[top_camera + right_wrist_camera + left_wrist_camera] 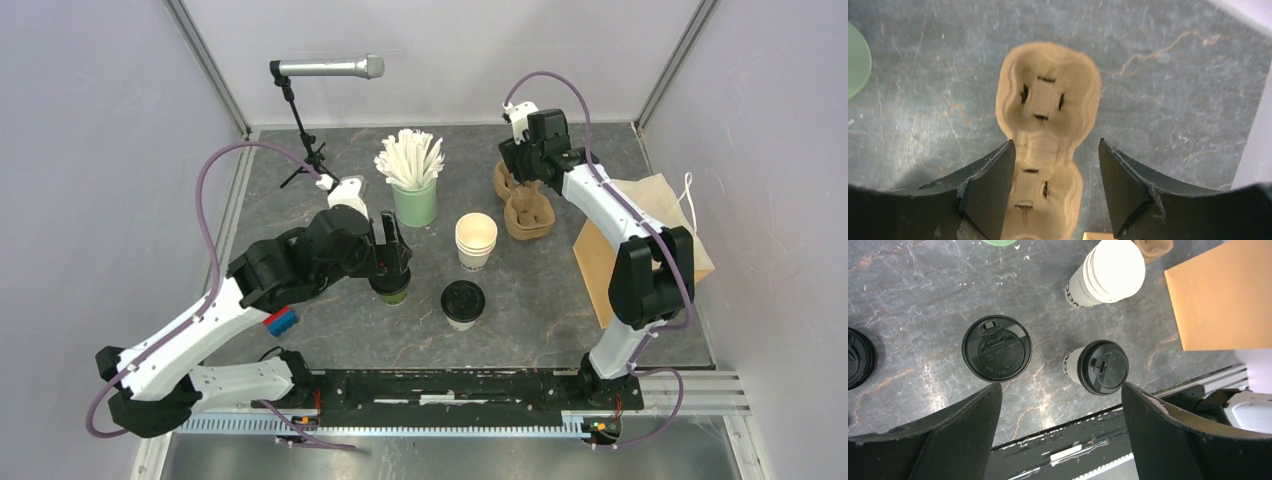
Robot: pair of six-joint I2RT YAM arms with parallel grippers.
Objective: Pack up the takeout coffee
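Observation:
Two takeout coffees stand near the table's middle. The olive-green cup [393, 293] shows mostly its black lid [996, 347]. The white printed cup [463, 303] with a black lid [1103, 367] stands to its right. My left gripper [390, 262] hovers over the olive cup, open and empty [1062, 385], with both lids just beyond its fingertips. A tan pulp two-cup carrier [530, 215] lies at the back right. My right gripper [520, 178] is well above it, part open [1055, 141]. Its left finger shows against the carrier's edge; its right finger stands apart.
A stack of lidless cream cups [476, 240] and a mint-green cup of white sticks [413, 195] stand behind the coffees. A brown paper bag [640, 250] lies at the right. A microphone on a stand [325, 68] is at the back left. A black round object [858, 357] sits at the left wrist view's left edge.

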